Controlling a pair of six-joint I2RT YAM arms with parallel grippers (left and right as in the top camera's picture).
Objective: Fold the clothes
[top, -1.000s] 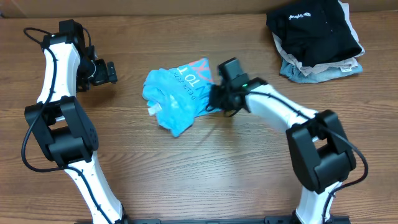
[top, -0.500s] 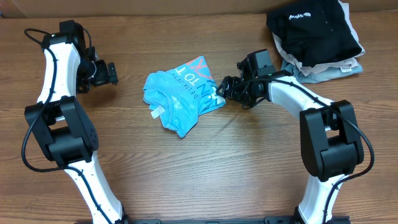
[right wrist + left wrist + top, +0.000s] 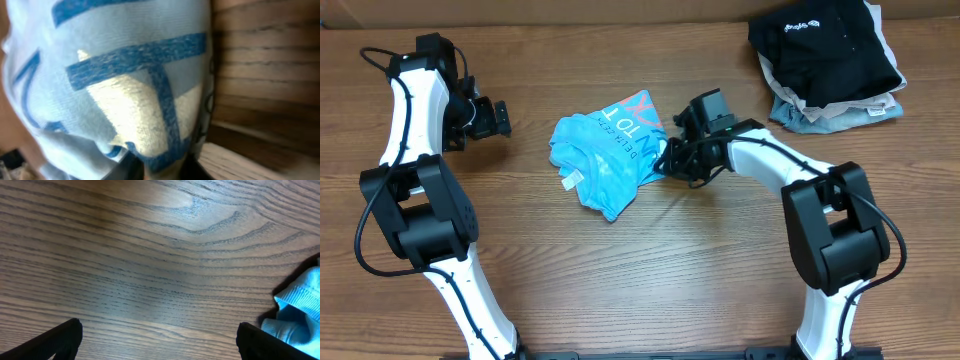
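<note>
The light sky-blue T-shirt lies crumpled at the middle of the wooden table, its white print facing up. My right gripper is at the shirt's right edge, shut on a fold of it. In the right wrist view the printed fabric fills the left two thirds of the frame and runs down between the jaws. My left gripper is open and empty over bare wood, left of the shirt. In the left wrist view its fingers are wide apart, and a shirt hem shows at the right edge.
A black garment with a small white logo lies on top of folded beige and grey-blue garments at the back right corner. Bare wooden table lies in front of the shirt.
My right gripper pulled the shirt's right edge out to the right, then came back a little to the left and down. The shirt is spread no wider than before. The left arm has not moved.
</note>
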